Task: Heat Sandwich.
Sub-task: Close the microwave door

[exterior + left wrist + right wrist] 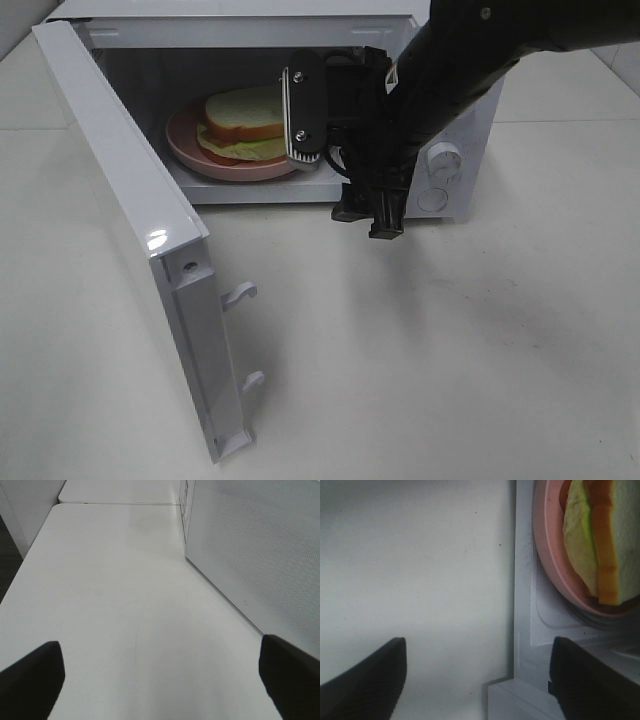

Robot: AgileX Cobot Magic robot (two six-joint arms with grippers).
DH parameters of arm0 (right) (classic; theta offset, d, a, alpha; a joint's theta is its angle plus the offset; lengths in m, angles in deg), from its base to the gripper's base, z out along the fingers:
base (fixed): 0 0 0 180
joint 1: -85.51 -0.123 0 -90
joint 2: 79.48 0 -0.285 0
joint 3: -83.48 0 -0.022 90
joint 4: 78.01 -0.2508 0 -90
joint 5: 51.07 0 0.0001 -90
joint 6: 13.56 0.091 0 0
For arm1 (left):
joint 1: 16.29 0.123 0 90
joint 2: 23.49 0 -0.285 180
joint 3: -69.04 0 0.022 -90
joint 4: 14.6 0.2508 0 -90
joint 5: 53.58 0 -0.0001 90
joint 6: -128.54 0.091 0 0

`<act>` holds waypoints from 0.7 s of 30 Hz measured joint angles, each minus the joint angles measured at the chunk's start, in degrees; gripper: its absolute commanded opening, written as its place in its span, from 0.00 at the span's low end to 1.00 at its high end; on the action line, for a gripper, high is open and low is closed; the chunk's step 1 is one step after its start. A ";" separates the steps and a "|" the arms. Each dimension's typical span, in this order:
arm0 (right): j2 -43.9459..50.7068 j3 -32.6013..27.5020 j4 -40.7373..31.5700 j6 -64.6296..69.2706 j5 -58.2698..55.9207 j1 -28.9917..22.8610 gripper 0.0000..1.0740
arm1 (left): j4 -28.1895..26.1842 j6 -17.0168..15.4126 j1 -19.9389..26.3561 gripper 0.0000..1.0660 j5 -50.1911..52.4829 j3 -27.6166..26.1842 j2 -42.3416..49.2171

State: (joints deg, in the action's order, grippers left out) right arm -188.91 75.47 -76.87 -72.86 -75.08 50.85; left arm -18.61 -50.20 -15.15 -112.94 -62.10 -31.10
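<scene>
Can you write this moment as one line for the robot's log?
sandwich on pink plate inside microwave | door open | right gripper jaws open, empty, at microwave front | left gripper jaws open, empty

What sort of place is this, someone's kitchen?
Probably a test bench staged as a kitchen, not a home: a plain white table, a small microwave with a sandwich on a plate inside, and a robot arm.

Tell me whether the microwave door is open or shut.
Open: the door stands wide, and the sandwich on its plate shows inside.
</scene>
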 measured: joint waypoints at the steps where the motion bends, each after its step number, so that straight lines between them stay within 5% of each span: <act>1: 1.60 -1.72 0.00 0.80 0.52 0.00 0.71 | 0.00 0.00 0.00 0.95 0.00 0.00 0.00; 21: 15.93 -15.93 0.00 5.73 2.41 0.00 0.71 | 0.00 0.00 0.00 0.95 0.00 0.00 0.00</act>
State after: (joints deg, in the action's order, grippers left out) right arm -172.98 59.55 -76.87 -67.13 -72.67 50.85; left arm -18.61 -50.20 -15.15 -112.94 -62.10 -31.10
